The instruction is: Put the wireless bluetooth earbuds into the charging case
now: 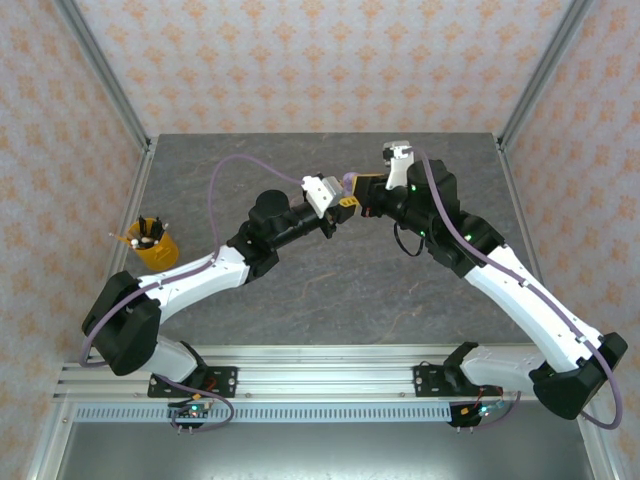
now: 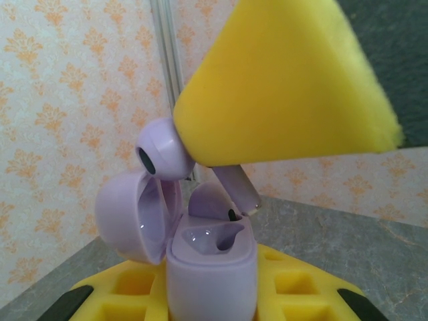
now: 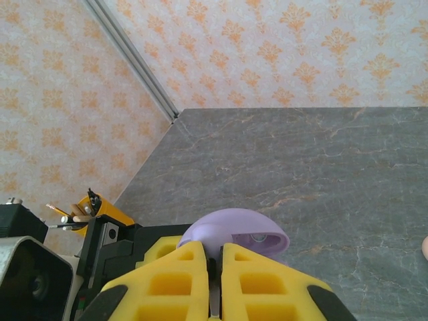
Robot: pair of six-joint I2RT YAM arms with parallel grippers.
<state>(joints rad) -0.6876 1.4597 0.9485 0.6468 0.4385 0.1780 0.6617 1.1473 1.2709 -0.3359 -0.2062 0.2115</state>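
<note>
R claw [image 3: 212, 257] holds lilac earbud [image 2: 164, 148]; stem seemingly inside case [image 2: 210, 274].

Robot lab booth, aluminium frame [image 1: 102, 70], wallpapered panels [image 1: 320, 60]

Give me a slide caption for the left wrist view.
Right gripper holds a lilac earbud above the open lilac case in the left gripper.

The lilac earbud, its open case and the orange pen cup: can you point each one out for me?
lilac earbud [image 2: 162, 150]: left wrist view, on its rounded head.
open case [image 2: 210, 281]: left wrist view, on the front of its base.
orange pen cup [image 1: 159, 253]: top external view, on its side wall.
</note>
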